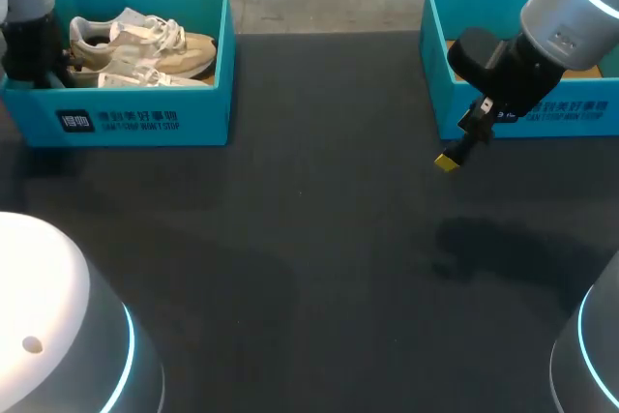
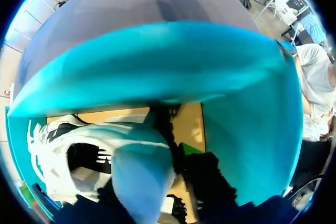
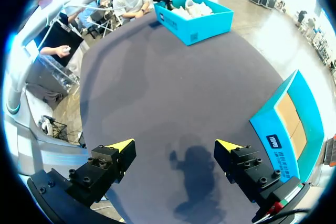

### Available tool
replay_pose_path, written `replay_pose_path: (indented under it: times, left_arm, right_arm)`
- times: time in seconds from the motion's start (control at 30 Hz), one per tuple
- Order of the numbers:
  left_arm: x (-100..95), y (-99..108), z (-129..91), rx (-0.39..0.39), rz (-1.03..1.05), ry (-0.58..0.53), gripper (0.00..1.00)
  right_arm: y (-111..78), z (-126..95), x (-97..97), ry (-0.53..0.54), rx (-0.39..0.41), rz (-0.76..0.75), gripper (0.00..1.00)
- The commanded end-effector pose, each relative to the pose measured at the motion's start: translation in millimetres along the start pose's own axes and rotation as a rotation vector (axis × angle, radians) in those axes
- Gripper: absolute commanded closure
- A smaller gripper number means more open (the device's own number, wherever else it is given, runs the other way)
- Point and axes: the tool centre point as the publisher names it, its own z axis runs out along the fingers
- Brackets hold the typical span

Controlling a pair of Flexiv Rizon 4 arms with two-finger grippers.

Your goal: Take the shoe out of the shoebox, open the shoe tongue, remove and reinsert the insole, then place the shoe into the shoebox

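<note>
A beige and white shoe (image 1: 145, 45) lies in the teal shoebox (image 1: 145, 123) at the table's far left. My left arm's black wrist (image 1: 34, 50) stands at that box's left end, by the shoe's heel, and hides its gripper. In the left wrist view the shoe (image 2: 58, 150) lies right under the camera inside the box's teal wall (image 2: 157, 61), heel nearest; no yellow tips show. My right gripper (image 1: 450, 157) hangs open and empty over the table, in front of a second teal shoebox (image 1: 590, 113). In the right wrist view that gripper (image 3: 175, 145) has bare dark tabletop between its fingers.
Dark tabletop (image 1: 319, 239) stretches between the two boxes. In the right wrist view the second shoebox (image 3: 286, 119) stands beside the right gripper with its brown floor showing, and the shoebox with the shoe (image 3: 194, 24) sits far ahead across the table.
</note>
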Motion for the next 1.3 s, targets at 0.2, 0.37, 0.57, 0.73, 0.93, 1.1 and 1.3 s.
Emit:
replay_pose_path:
  times: [0.2,0.37,0.57,0.73,0.93,1.1,1.3]
  left_arm:
    - [-0.1,0,-16,0.025,0.062,0.019,1.00]
    - [3.7,-5,-37,0.020,0.069,0.018,1.00]
    - [6.3,-10,-66,0.001,0.056,0.033,1.00]
    - [7.3,-10,-88,-0.007,0.051,0.044,1.00]
    - [8.2,-11,-113,-0.016,0.060,0.055,1.00]
    - [8.7,-14,-130,-0.017,0.059,0.057,1.00]
    - [12.5,-16,-145,-0.022,0.058,0.065,1.00]
  right_arm:
    - [0.4,1,-0.5,0.001,0.002,0.001,0.00]
    - [0.4,1,-0.5,0.001,0.002,0.001,0.00]
    - [0.4,1,-0.5,0.001,0.002,0.001,0.00]
    - [0.4,1,-0.5,0.001,0.002,0.001,0.00]
    - [0.4,1,-0.5,0.001,0.002,0.001,0.00]
    - [0.4,1,-0.5,0.001,0.002,0.001,0.00]
    - [0.4,1,-0.5,0.001,0.002,0.001,0.00]
